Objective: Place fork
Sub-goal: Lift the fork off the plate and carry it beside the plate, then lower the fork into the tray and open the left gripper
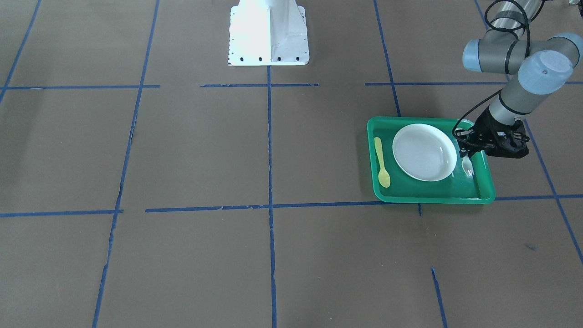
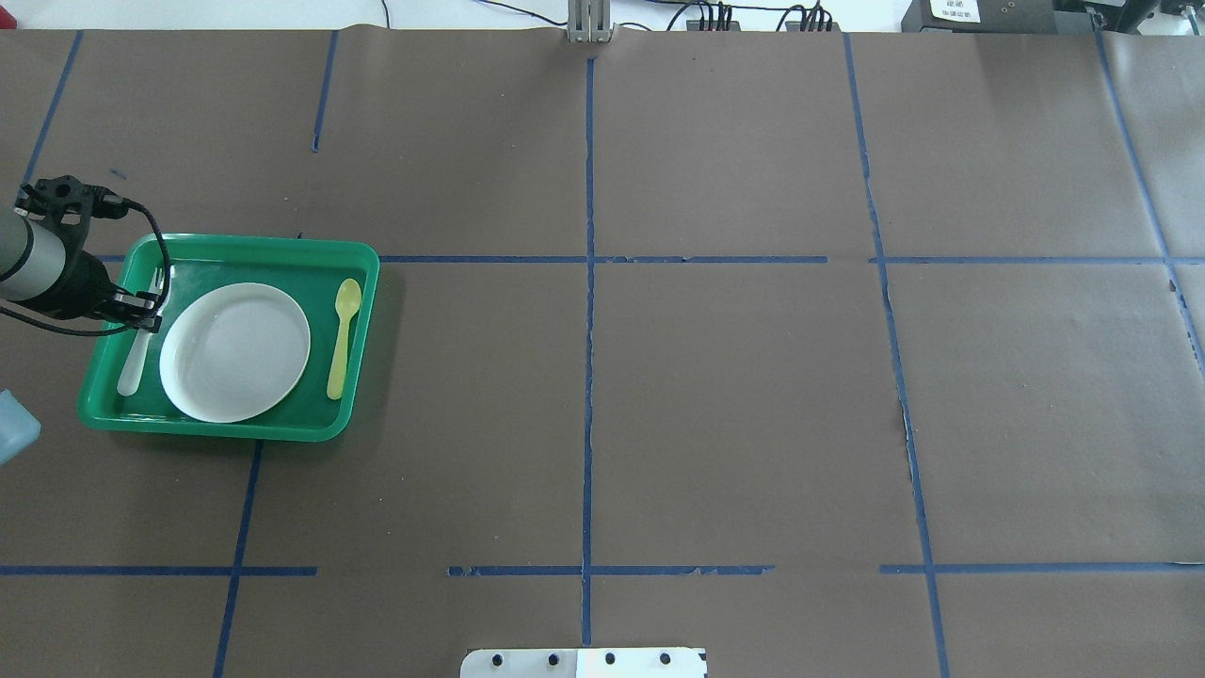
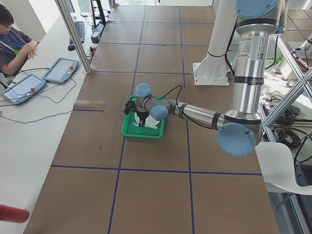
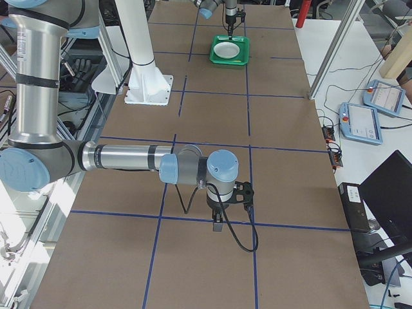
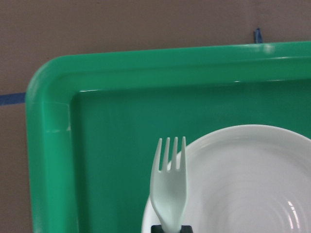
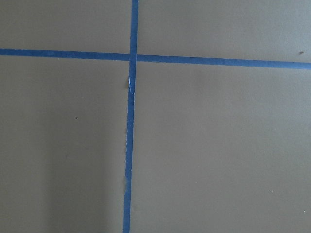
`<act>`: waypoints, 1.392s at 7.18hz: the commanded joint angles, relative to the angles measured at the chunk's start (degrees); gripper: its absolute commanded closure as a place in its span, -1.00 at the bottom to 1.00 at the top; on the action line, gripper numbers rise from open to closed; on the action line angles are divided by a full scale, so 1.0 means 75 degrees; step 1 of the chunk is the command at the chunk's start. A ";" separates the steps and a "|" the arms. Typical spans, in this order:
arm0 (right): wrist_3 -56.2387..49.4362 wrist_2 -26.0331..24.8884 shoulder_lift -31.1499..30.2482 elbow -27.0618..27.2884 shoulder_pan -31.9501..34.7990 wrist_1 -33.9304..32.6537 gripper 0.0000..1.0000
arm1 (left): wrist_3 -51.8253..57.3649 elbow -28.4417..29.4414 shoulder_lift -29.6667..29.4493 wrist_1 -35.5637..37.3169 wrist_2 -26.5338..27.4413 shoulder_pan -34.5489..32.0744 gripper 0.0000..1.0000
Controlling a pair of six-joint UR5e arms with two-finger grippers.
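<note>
Brown-papered table (image 2: 734, 405), blue tape (image 2: 588, 377) grid; green tray (image 2: 254, 243) at nine o'clock. Left gripper (image 2: 143, 318) seemingly clamps the fork (image 5: 168, 194); right gripper (image 4: 219, 225): cannot tell.

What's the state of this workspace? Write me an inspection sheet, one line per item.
Surface: table covered in brown paper with a blue tape grid.
Job's things: fork over the green tray, beside the white plate on the robot's left, tines pointing away from the robot.
Clutter: yellow spoon lying in the tray on the plate's other side.
Grippers: left gripper appears closed on the fork's handle; right gripper hangs over bare table, open or shut cannot be told.
Cables: black cable loops from the left wrist over the tray.
Surroundings: operator seated at a side bench with tablets.
</note>
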 commanded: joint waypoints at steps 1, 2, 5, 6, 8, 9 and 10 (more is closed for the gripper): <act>-0.0003 0.0000 0.0000 0.0000 0.0000 0.0000 -1.00 | 0.0035 0.0288 0.0048 -0.0266 0.0000 -0.0041 1.00; 0.0009 0.0000 0.0000 0.0000 0.0000 0.0000 -1.00 | 0.0011 0.0335 0.0037 -0.0266 0.0011 -0.0030 1.00; 0.0009 0.0000 0.0000 0.0000 0.0000 0.0000 -1.00 | -0.0048 0.0453 0.0013 -0.0266 -0.0070 0.0017 0.03; 0.0009 0.0000 0.0000 0.0000 0.0000 0.0000 -1.00 | -0.0024 0.0407 0.0002 -0.0266 -0.0326 -0.0018 -0.99; -0.0003 0.0000 0.0000 0.0000 0.0000 0.0000 -1.00 | 0.0092 0.0232 -0.0092 -0.0173 -0.0865 -0.0471 -1.00; 0.0009 0.0000 0.0000 0.0000 0.0000 0.0000 -1.00 | 0.0105 -0.0048 -0.0081 -0.0161 -0.0902 -0.0765 -1.00; 0.0009 0.0000 0.0000 0.0000 0.0000 0.0000 -1.00 | 0.0580 -0.0399 -0.0057 -0.0149 -0.0903 -0.1069 -1.00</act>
